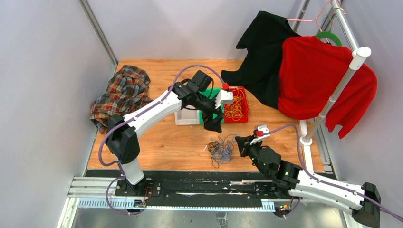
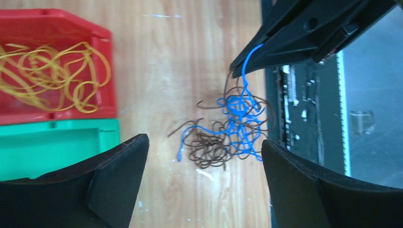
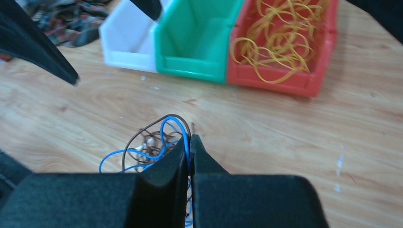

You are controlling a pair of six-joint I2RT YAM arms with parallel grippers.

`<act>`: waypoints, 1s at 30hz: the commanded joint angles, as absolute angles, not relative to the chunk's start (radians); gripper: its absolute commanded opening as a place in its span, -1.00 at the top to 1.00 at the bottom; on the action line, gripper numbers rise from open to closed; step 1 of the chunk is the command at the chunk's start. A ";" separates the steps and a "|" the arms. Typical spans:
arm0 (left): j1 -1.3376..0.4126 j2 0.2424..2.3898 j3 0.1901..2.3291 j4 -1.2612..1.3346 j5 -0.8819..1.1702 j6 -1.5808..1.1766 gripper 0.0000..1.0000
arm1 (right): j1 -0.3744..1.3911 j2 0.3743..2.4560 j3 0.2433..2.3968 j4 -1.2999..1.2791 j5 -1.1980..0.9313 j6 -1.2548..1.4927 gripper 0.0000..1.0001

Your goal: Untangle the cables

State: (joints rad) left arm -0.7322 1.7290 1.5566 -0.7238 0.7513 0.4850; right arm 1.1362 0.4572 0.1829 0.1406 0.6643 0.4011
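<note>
Well, the right gripper (image 3: 190,140) is clenched tight on a blue cable (image 2: 244,76), its fingertips pressed together with the wire and a dark loop rising just above them. From that pinch the strand runs down into the cable tangle (image 1: 221,149). The tangle is a knot of blue and dark wire lying on the wooden table (image 1: 161,142), in the lower middle of the overhead frame just left of the right gripper. The left gripper (image 1: 215,124) hangs up-frame of the tangle, jaws spread wide with nothing between them. In its wrist view the knot shows between the two black fingers (image 2: 119,166).

Near the centre of the overhead frame three bins stand side by side: a white bin (image 3: 126,47), a green bin (image 3: 190,66) and a red bin (image 3: 275,80). The red one holds loose yellow cables (image 3: 275,42). A plaid shirt (image 1: 121,92) lies crumpled at the table's left, and a red garment (image 1: 318,76) hangs at the upper right.
</note>
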 commanded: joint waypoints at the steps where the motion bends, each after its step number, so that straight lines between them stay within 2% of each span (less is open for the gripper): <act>1: -0.762 1.718 1.577 -0.804 0.909 0.527 -0.81 | 1.113 0.505 0.251 0.303 0.474 0.301 0.99; 4: -0.789 1.713 1.581 -0.804 0.917 0.540 -0.69 | 1.112 0.580 0.288 0.322 0.407 0.278 0.99; 10: -0.834 1.675 1.550 -0.806 0.893 0.538 -0.40 | 1.109 0.674 0.336 0.329 0.423 0.262 0.99; 17: -0.853 1.622 1.440 -0.652 0.731 0.442 0.19 | 1.108 0.735 0.360 0.347 0.401 0.264 0.99; 21: -0.853 1.614 1.418 -0.584 0.685 0.380 0.38 | 1.108 0.741 0.359 0.360 0.397 0.268 0.99; 27: -0.853 1.568 1.379 -0.519 0.592 0.367 0.90 | 1.105 0.735 0.349 0.348 0.402 0.278 0.99; 29: -0.853 1.548 1.371 -0.515 0.587 0.362 0.99 | 1.103 0.742 0.346 0.338 0.403 0.295 0.97; 30: -0.853 1.539 1.372 -0.521 0.587 0.357 0.99 | 1.096 0.748 0.347 0.334 0.396 0.308 0.90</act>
